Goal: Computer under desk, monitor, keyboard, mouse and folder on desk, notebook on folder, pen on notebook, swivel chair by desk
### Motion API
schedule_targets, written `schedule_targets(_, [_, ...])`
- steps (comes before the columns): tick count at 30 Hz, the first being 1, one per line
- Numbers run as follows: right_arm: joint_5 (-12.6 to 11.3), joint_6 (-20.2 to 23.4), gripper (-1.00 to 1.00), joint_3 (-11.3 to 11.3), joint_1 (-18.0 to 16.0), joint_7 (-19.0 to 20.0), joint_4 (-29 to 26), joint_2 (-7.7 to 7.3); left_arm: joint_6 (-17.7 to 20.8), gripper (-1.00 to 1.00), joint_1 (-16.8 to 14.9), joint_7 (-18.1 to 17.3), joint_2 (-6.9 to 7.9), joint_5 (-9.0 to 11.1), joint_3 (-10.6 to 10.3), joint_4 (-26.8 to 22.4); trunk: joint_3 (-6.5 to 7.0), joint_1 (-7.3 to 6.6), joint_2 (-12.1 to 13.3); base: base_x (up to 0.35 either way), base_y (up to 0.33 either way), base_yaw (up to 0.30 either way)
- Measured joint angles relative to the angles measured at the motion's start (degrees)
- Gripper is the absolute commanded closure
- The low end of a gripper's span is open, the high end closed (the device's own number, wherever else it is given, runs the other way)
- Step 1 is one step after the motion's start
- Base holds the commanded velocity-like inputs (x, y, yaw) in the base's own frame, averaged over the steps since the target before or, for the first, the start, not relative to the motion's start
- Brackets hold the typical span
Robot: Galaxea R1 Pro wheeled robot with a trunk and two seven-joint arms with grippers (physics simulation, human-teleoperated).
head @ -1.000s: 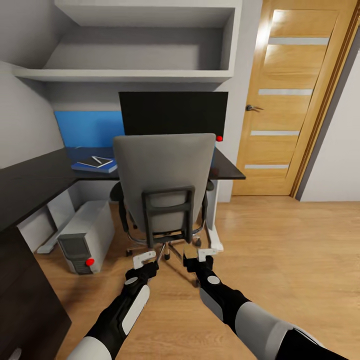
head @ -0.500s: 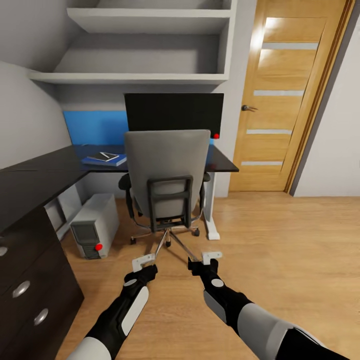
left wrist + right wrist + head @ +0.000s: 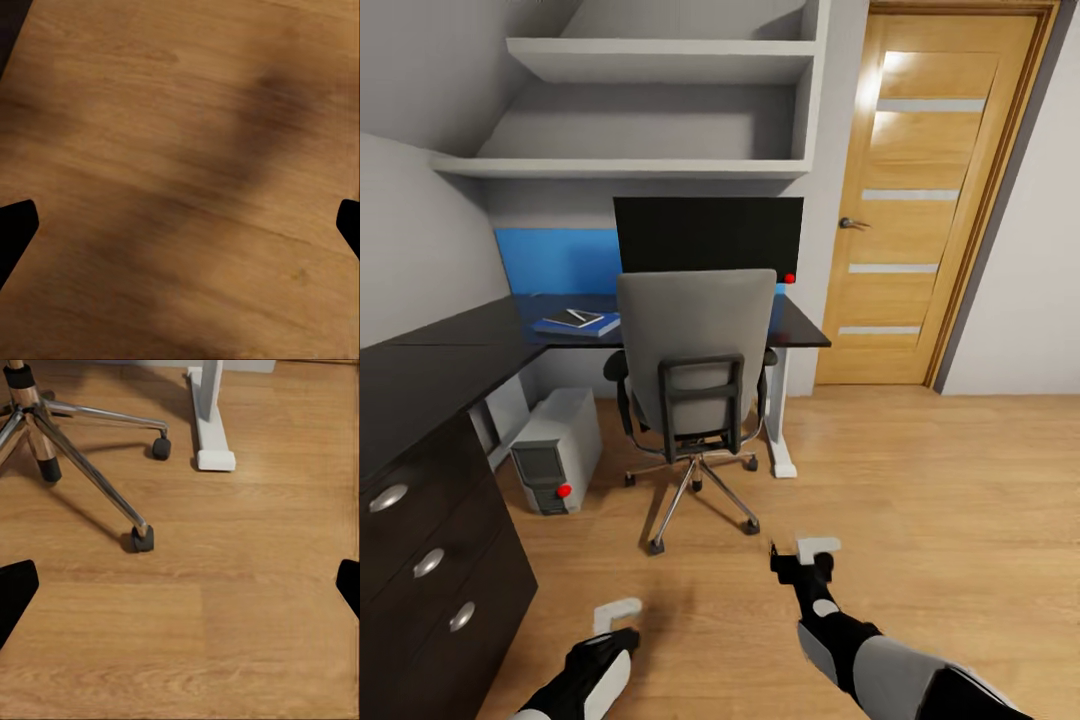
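Note:
The grey swivel chair stands tucked against the black-topped desk, its back toward me. The black monitor rises behind it on the desk. Left of the chair, the blue folder lies on the desk with the black notebook on top; the pen is too small to make out. The grey computer stands on the floor under the desk. Keyboard and mouse are hidden. My left gripper and right gripper hang open and hold nothing, low over the floor, well short of the chair.
A dark drawer cabinet stands close at my left. A wooden door is at the back right. The chair's chrome base and the desk's white foot lie ahead of the right gripper. Wood floor spreads to the right.
The view has pulled back from the chair and desk, bringing the drawer cabinet into sight. Both arms have drawn down and back, the left more. The chair stays at the desk.

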Motion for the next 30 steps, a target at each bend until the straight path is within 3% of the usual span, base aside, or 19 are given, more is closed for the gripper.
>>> schedule_targets(1, [0.0, -0.8, -1.00, 0.0, 0.7, 0.0, 0.4, 0.02, -2.0, -1.00, 0.0, -0.1, 0.00, 0.0, 0.0, 2.2, 0.18, -0.22, 0.4, 0.000, 0.000, 0.000])
schedule_targets(2, [-0.1, -2.6, -1.00, -0.1, 2.7, 0.0, 0.9, -0.01, -9.4, -1.00, 0.0, -0.2, -0.09, -0.3, 0.0, 8.8, 0.34, -0.44, 0.8, 0.000, 0.000, 0.000])
schedule_targets(4, [0.0, -3.7, -1.00, 0.0, 4.1, 0.0, 1.0, 0.00, -14.2, -1.00, 0.0, -0.2, -0.26, -0.5, -0.2, 14.1, 0.72, -0.88, 1.6, 0.000, 0.000, 0.000])
schedule_targets(10, [-0.1, -7.8, -1.00, 0.0, 7.7, 0.1, 1.3, 0.00, -22.1, -1.00, 0.0, -0.2, -0.37, -0.5, -0.3, 20.3, 1.80, -2.20, 4.0, 0.000, 0.000, 0.000])
schedule_targets(18, [-0.3, -10.0, -1.00, -0.1, 10.2, 0.1, 2.1, 0.00, -23.9, -1.00, 0.1, -0.1, -0.16, -0.4, -0.3, 21.1, 3.24, -3.96, 7.2, 0.000, 0.000, 0.000])
schedule_targets(22, [-0.3, -9.9, -1.00, -0.2, 11.3, 0.0, 4.5, -0.14, -24.1, -1.00, 2.0, -0.7, 0.00, -0.4, -0.3, 21.1, 3.95, -4.83, 8.8, 0.000, 0.000, 0.000])
schedule_targets(26, [-0.4, -9.8, -1.00, -0.3, 15.0, 0.1, 5.0, -2.19, -24.2, -1.00, 2.4, -0.8, 0.05, -0.4, -0.4, 21.1, 4.66, -5.71, 10.4, 0.000, 0.000, 0.000])
schedule_targets(30, [-0.4, -9.8, -1.00, -0.2, 19.2, 0.1, 5.1, -3.08, -24.1, -1.00, 2.5, -0.8, 0.11, -0.4, -0.4, 21.1, 5.38, -6.59, 12.0, 0.000, 0.000, 0.000])
